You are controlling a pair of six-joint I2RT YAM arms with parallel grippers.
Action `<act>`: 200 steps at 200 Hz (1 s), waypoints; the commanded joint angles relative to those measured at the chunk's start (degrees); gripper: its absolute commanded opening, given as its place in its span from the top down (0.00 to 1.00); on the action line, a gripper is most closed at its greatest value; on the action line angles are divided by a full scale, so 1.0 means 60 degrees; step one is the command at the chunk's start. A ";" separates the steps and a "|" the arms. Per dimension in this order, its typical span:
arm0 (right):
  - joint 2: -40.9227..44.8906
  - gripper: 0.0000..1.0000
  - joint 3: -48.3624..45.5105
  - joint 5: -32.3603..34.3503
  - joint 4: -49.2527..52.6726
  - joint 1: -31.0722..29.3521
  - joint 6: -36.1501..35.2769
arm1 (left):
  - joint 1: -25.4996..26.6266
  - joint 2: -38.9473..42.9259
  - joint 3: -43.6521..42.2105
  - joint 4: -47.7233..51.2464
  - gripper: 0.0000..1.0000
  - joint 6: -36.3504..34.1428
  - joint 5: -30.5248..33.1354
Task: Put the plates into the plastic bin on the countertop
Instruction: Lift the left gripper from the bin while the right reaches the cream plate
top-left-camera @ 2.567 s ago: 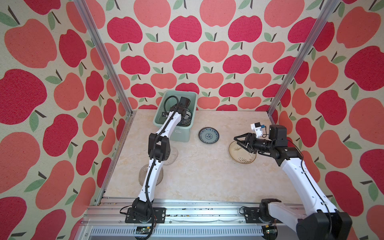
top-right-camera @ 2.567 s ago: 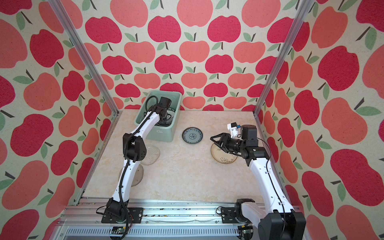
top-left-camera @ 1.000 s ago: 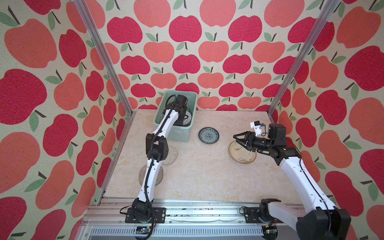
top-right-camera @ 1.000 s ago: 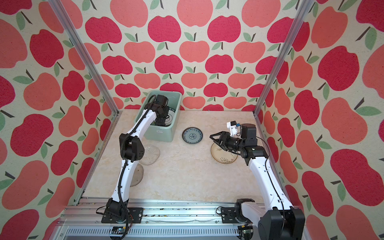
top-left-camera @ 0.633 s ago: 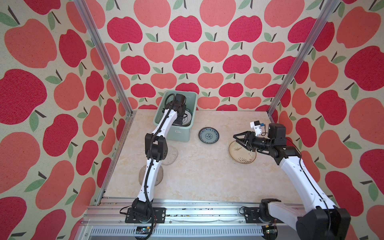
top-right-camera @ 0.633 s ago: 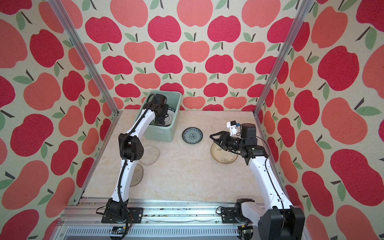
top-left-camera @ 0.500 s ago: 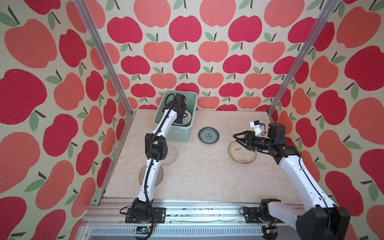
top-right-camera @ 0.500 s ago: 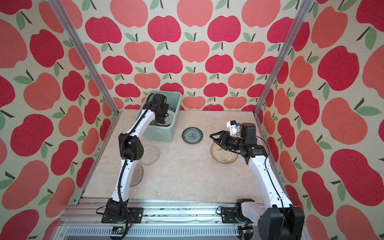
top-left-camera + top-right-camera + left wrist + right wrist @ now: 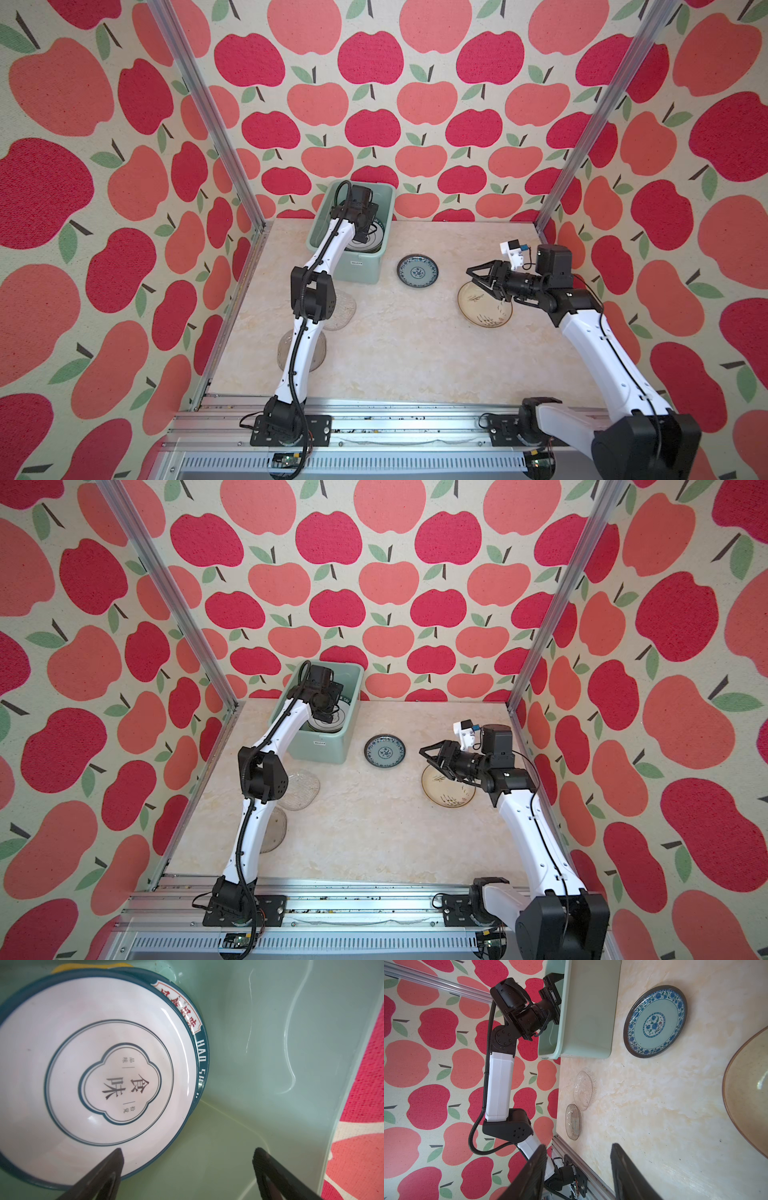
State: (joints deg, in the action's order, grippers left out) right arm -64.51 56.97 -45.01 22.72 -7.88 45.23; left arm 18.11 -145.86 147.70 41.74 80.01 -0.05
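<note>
Settling the top plate: the white plate (image 9: 104, 1074) with a dark teal rim lies face up inside the plastic bin (image 9: 365, 266). It sits on a lettered teal-rimmed plate (image 9: 202, 1053), and a yellow plate edge (image 9: 60, 968) shows under both.
Left gripper (image 9: 188, 1159): down inside the bin, jaws spread wide and holding nothing. One fingertip is over the white plate's rim, the other over bare bin floor.
Step in hand: this looks like the let-go after a drop. The clean way out is probably straight up with the jaws wide, so no finger hooks the rim (a sideways exit could drag the stack askew).
Outside the bin: the small blue-patterned plate (image 9: 417, 271) lies near the bin's side wall on the countertop (image 9: 395, 353). The cream brush-marked plate (image 9: 484, 311) lies farther out on that same side. One clear glass plate (image 9: 583, 1089) is near the bin's front corner, and a second clear glass plate (image 9: 573, 1122) lies beyond it.
Right gripper (image 9: 480, 279): hovers over the cream plate's bin-side edge, jaws partly apart and empty.
Next pick: likely the cream plate, whose shallow rim calls for a low pinch at the edge.
</note>
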 commanded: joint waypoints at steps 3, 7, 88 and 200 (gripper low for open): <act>0.0234 0.48 0.0543 0.0032 0.0825 0.0036 -0.0527 | 0.0242 0.1210 0.0099 0.0759 0.01 -0.1169 0.0262; 0.0245 0.48 0.0598 0.0090 0.0982 0.0067 -0.0634 | 0.0284 0.1328 0.0092 0.0868 0.01 -0.1274 0.0332; 0.0644 0.43 0.0810 0.1212 0.2861 0.0738 -0.2053 | 0.1011 0.3724 0.0016 0.2430 0.01 -0.5566 0.0777; 0.1089 0.41 -0.0201 0.2744 0.4055 0.1595 -0.3190 | 0.1606 1.1846 -0.8408 -0.0622 0.01 -1.1366 -0.0278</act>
State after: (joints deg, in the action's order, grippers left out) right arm -58.15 58.15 -32.45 44.05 0.36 28.47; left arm 28.34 -84.77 108.75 48.93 19.94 1.02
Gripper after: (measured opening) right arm 0.587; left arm 0.992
